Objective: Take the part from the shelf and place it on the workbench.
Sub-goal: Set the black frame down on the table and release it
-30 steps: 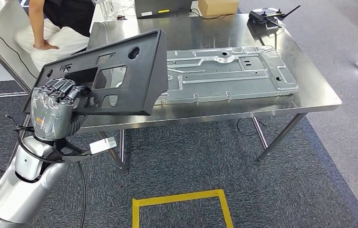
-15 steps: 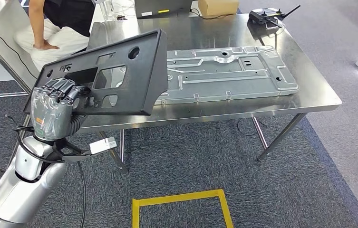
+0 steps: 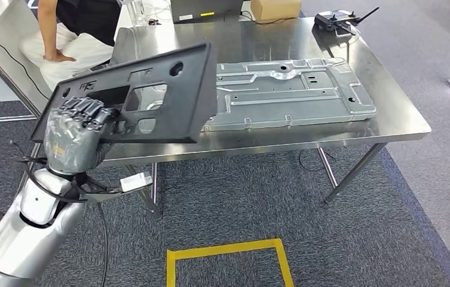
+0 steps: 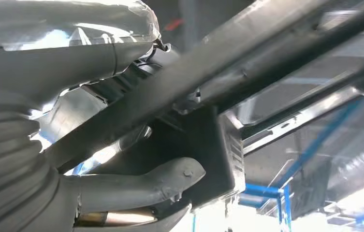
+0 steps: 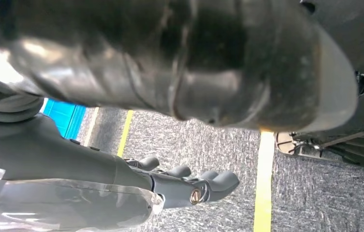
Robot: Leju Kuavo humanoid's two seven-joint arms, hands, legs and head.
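Head view, with both wrist views. The left hand grips the black part, a flat moulded panel with cut-outs, at its lower left corner; the fingers are curled over the panel's upper face, and in the left wrist view the thumb is seen pressing from beneath. The panel is held tilted, its far edge raised, above the left portion of the steel bench. It overlaps the near end of the pressed metal plate already lying there; whether it touches that plate cannot be told.

Compared with half a second ago, the panel and hand have shifted slightly forward and to the right, further over the bench top. This suggests the carrying stage is ending and lowering is next; the part has not yet been set down.

The right hand hangs over grey carpet with yellow floor tape, fingers loosely bent and apart, holding nothing. A seated person is behind the bench.
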